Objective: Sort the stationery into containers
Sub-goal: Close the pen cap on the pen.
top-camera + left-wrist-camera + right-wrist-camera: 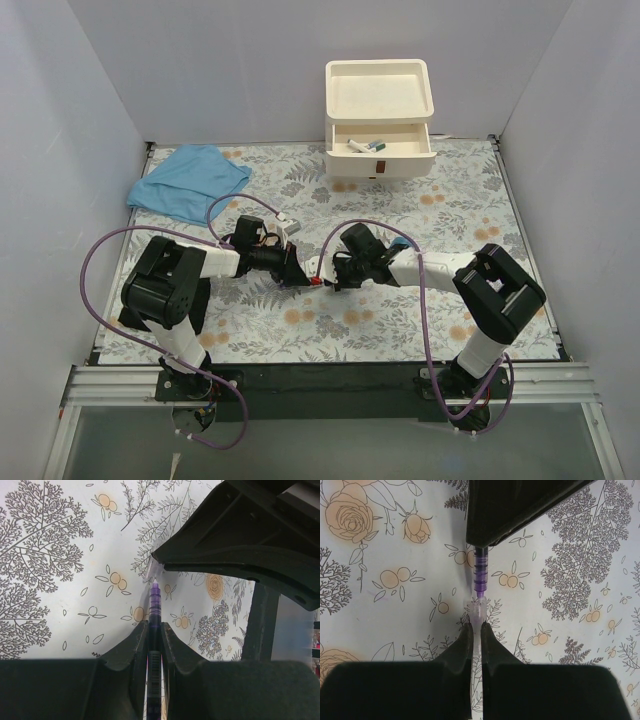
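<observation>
- Purple pen (154,600): it lies level between the two grippers, over the middle of the flower-patterned table (420,210). It is well apart from the containers at the far edge.
- Light-blue cloth (188,180): it lies crumpled at the far left of the table, clear of both arms.
- Left gripper (154,625): it reaches in from the left with its jaws clenched on the barrel of the purple pen. The pen runs straight out between the fingers, tip pointing toward the other arm. A printed label on the barrel shows in the gap between the fingers.
- Clear cap (478,607): a small see-through piece sits right at the pen's tip. The tip meets its mouth, but how far it has gone in cannot be told.
- Right gripper (477,627): it comes in from the right, facing the left one nose to nose. Its jaws are pinched tight on the clear cap, with only a sliver of a gap between the fingers. The ribbed purple neck of the pen shows just beyond the cap.
- Drawer unit (350,165): the cream-white unit stands at the far edge, right of centre, with its shallow tray top (428,92) uppermost.
- Top drawer (400,156): it is pulled open toward the arms. Two small white pens (358,146) lie inside, and one shows a green-blue end.
</observation>
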Action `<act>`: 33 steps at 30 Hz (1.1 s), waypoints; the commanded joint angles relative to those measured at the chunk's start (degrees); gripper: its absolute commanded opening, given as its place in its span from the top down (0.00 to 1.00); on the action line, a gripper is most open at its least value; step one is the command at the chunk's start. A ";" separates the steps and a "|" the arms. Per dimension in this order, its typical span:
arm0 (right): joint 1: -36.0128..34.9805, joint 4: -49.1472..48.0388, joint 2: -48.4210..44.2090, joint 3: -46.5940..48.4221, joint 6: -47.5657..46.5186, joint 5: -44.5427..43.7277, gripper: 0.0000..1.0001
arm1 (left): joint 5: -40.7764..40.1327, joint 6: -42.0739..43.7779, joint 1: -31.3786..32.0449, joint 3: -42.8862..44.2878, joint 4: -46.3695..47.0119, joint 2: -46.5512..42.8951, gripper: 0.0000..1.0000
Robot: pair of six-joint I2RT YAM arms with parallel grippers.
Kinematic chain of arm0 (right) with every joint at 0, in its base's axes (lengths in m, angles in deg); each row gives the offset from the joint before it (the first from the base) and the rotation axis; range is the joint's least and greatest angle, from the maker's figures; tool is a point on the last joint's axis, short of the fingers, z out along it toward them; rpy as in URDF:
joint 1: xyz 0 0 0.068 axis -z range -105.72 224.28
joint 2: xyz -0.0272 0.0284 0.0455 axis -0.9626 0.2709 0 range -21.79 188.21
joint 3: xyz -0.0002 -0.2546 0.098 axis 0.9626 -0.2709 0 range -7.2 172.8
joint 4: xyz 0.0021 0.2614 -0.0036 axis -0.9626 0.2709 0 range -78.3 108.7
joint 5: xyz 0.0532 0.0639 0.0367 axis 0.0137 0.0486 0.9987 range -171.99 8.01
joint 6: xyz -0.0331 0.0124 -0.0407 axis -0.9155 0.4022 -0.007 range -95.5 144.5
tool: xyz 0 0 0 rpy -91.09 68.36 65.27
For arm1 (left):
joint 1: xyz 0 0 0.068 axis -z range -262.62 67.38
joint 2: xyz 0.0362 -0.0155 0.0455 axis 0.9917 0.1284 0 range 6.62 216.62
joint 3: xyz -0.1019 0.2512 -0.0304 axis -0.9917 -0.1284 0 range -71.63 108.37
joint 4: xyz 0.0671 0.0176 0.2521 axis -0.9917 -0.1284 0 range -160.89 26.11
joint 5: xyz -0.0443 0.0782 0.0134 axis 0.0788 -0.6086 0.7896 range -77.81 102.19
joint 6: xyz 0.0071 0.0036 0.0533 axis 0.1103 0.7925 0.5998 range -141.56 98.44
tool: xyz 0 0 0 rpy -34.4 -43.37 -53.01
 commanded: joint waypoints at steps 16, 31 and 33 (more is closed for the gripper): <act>-0.19 2.86 0.72 -0.72 0.70 -0.30 0.99 | 1.51 -2.27 3.31 1.59 6.56 1.24 1.00; 4.38 8.21 -0.96 2.53 0.52 15.24 0.99 | 4.41 -2.62 3.49 -0.52 12.35 2.65 1.00; 4.38 8.66 -0.69 3.06 1.66 16.04 0.99 | 5.46 -2.80 3.49 -1.66 14.11 2.56 1.00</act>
